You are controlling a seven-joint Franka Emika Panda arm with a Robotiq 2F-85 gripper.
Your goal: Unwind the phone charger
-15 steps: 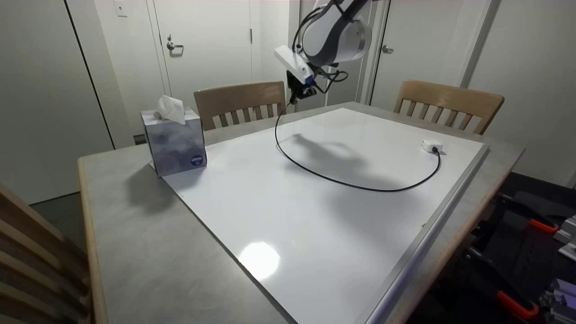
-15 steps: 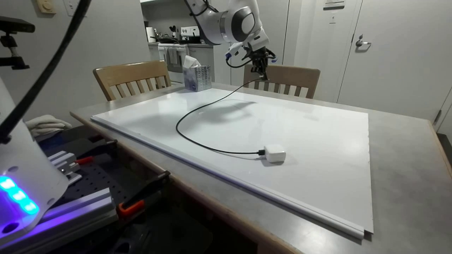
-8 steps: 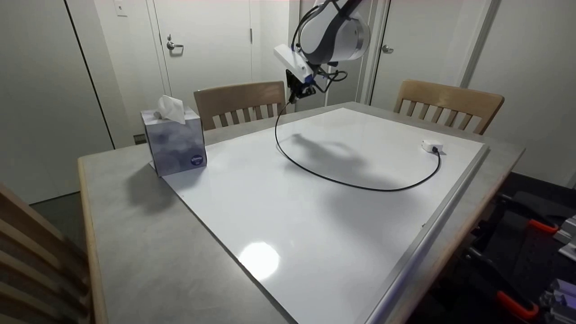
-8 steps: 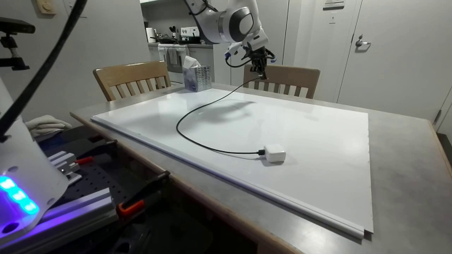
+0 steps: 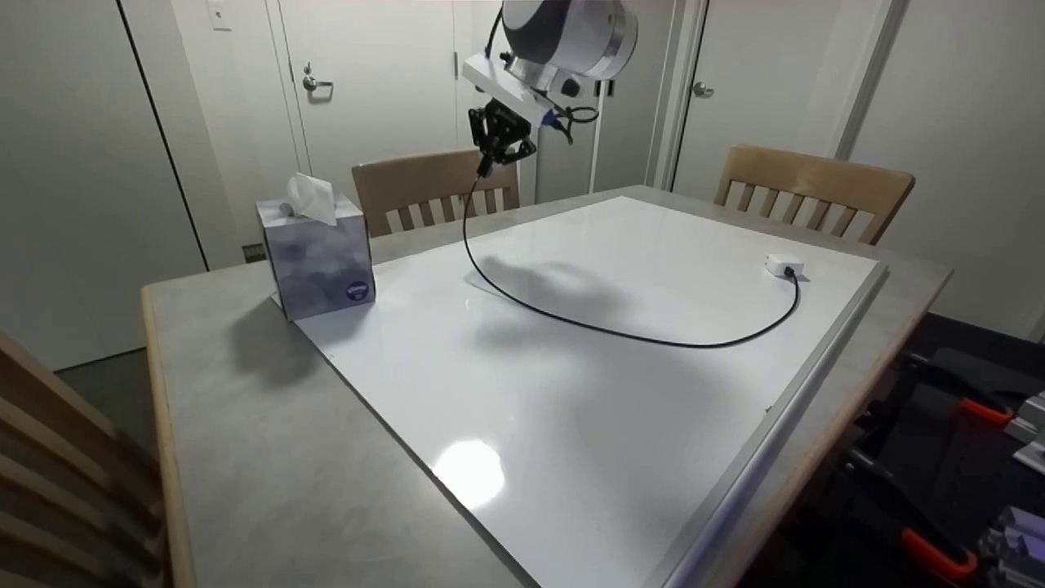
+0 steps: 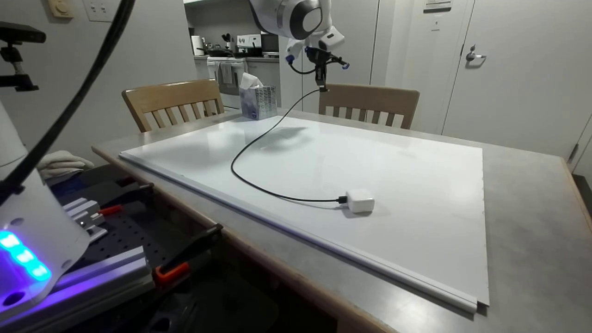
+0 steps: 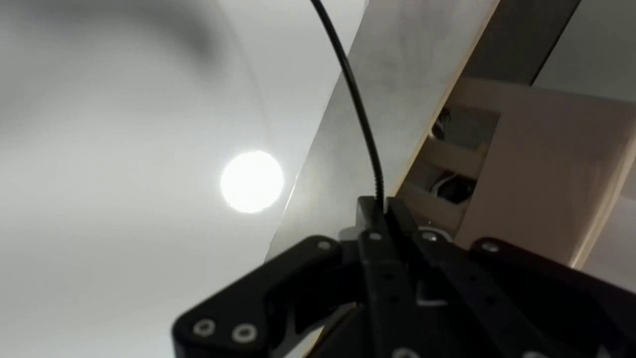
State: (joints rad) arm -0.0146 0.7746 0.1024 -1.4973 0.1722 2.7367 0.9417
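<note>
In an exterior view, the hand [image 5: 485, 168] hangs above the surface [image 5: 269, 457], its jaws brought together on the cord [image 5: 694, 346], which is pinched at their tips. The charger [image 5: 712, 346] is unwound: the cord drops from the hand and sweeps in one wide bend over the white board [image 5: 555, 408] to the plug [image 5: 777, 261]. The plug rests on the board, lower than the hand and well to its right in the picture, with the cord's black end seated in it. The tissue box [image 5: 318, 261] stands lower and to the left of the hand, well apart. A chair [image 5: 416, 173] is behind the hand, another chair [image 5: 816, 173] far to its right.

In an exterior view, the arm [image 6: 311, 21] is above the hand. The cord slopes from the fingertips down to the left, then turns back to the plug, which lies below the hand and a little to its right, nearer the camera. The box and the stove [image 6: 238, 76] are behind the hand to the left; the base [image 6: 51, 226] is low and far to its left.

In the wrist view, the fingers [image 7: 366, 214] lie side by side, gripping the cord. Just outside their tips it looks ribbed, then curves up past the top edge; whatever sits deeper between them is hidden. The board spreads left of the hand, with a round glare [image 7: 252, 182].
</note>
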